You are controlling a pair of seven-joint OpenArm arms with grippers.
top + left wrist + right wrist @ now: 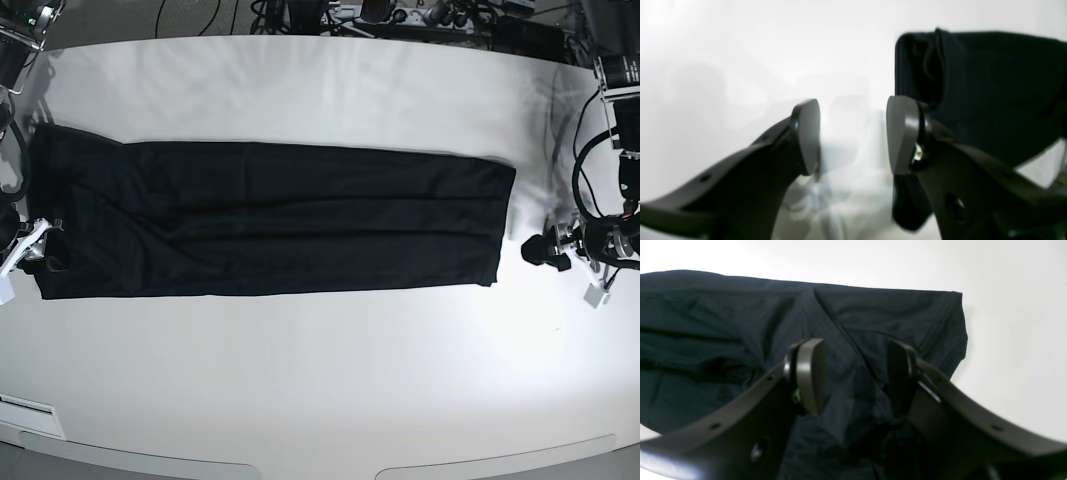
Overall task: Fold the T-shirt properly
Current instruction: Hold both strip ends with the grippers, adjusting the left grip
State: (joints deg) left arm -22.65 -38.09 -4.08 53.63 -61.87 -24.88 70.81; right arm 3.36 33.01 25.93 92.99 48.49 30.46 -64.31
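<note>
**Ann:** Jaws first. The left gripper [853, 135] stands parted with nothing between the pads, only bare white tabletop [723, 83] showing through the gap. The right gripper [857, 373] is also spread wide, poised over cloth but pinching none of it.

**Ben:** And the plain black soft-fabric T-shirt [270, 220]?

**Ann:** Lying flat on the table as a long narrow band, sides already folded in. Its long axis runs left to right across the base view, one short end by each arm. Which end carries the collar, I cannot tell.

**Ben:** What could spoil things from here?

**Ann:** My worry is layers. The right gripper sits over a ridge of overlapping folds, so a shallow pinch may catch only the top ply and peel the band open. The left gripper hangs just beside the shirt's end, off the cloth; closing there would grab air. Uneven lifts would also skew the crease.
</note>
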